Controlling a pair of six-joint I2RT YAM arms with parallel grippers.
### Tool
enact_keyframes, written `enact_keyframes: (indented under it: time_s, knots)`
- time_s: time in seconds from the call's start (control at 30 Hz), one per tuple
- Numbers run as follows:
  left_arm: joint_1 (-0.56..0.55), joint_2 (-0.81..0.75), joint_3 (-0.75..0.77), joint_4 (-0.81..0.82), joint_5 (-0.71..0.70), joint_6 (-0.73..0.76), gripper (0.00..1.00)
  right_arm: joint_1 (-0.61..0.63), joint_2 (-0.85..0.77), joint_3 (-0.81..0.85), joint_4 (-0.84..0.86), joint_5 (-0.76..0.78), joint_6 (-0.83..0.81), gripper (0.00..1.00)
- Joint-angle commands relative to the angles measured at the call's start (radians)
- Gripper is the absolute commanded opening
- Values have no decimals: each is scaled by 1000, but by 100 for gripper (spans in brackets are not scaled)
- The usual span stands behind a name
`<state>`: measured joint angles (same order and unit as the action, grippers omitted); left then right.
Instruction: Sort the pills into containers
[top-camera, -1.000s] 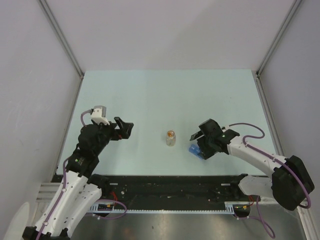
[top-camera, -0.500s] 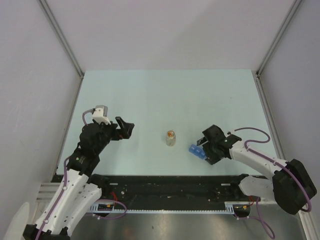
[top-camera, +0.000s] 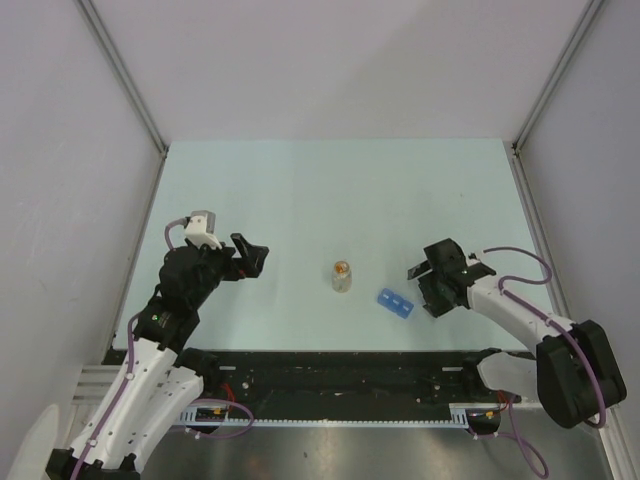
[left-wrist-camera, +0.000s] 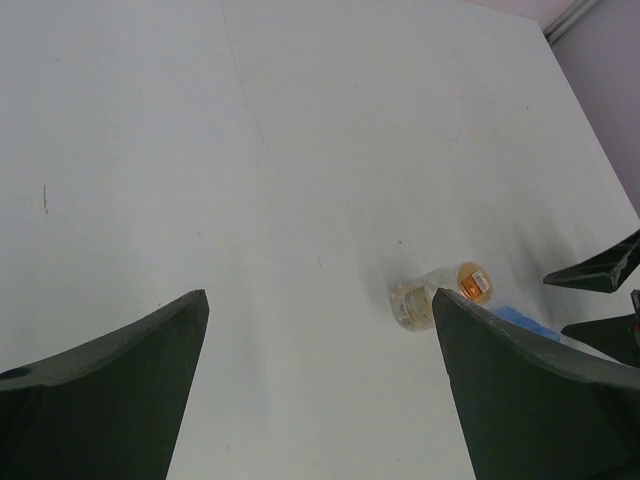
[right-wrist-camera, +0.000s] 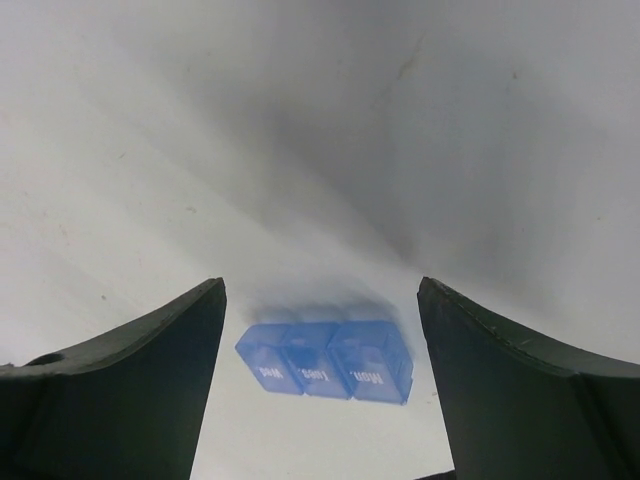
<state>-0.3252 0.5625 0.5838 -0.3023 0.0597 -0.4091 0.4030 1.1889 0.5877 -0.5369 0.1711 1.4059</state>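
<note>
The blue pill box (top-camera: 395, 302) lies on the table (top-camera: 330, 190), its lid lettering slightly blurred but readable. Just beside it hangs the right gripper (top-camera: 424, 291), jaws wide apart and empty. A small bottle (top-camera: 343, 275) stands to the left. The left gripper (top-camera: 252, 262) gapes fully, holding nothing.

Your top view looks down from high at the 6 o'clock edge, facing 12 o'clock over the whole surface (top-camera: 330, 190). Your left wrist view sits raised and far back, facing 3 o'clock toward the vial (top-camera: 343, 275). Your right wrist view hangs close, facing 9 o'clock. All three share the pill box (top-camera: 395, 302).
</note>
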Motion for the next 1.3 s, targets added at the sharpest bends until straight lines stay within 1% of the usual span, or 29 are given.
enact_keyframes:
  time_s: [0.0,0.03,0.07,0.13,0.2,0.3,0.37,0.4,0.53,0.7,0.83,1.07,1.17,1.27]
  knots:
    - [-6,-3,21,12,19,10,100,55,-119,4,9,47,-51,83]
    - [-6,0,21,11,19,9,100,77,-193,4,32,92,-61,83]
    - [-6,5,22,11,22,9,100,120,-231,4,55,114,-76,83]
    - [-8,11,24,11,25,6,100,167,-311,4,115,152,-105,87]
    - [-8,20,24,11,25,3,100,218,-328,4,140,148,-104,89]
    - [-8,27,24,11,28,-5,100,279,-292,4,137,111,-70,89]
    - [-9,25,25,11,29,-7,100,325,-240,4,124,128,-55,89]
    - [-9,25,27,12,28,-7,100,371,-224,4,108,161,-50,90]
    - [-9,16,27,11,29,-5,100,413,-158,-11,117,169,-4,90]
    - [-9,14,27,11,32,-5,100,401,-126,-52,147,153,31,90]
    - [-9,10,25,9,34,-5,100,376,-106,-71,123,159,44,90]
    - [-9,8,27,9,31,-8,100,295,-77,-117,164,123,31,90]
    - [-9,5,27,9,31,-5,100,241,-66,-124,186,97,12,90]
    - [-9,7,24,9,32,-5,100,217,-58,-126,202,88,-18,90]
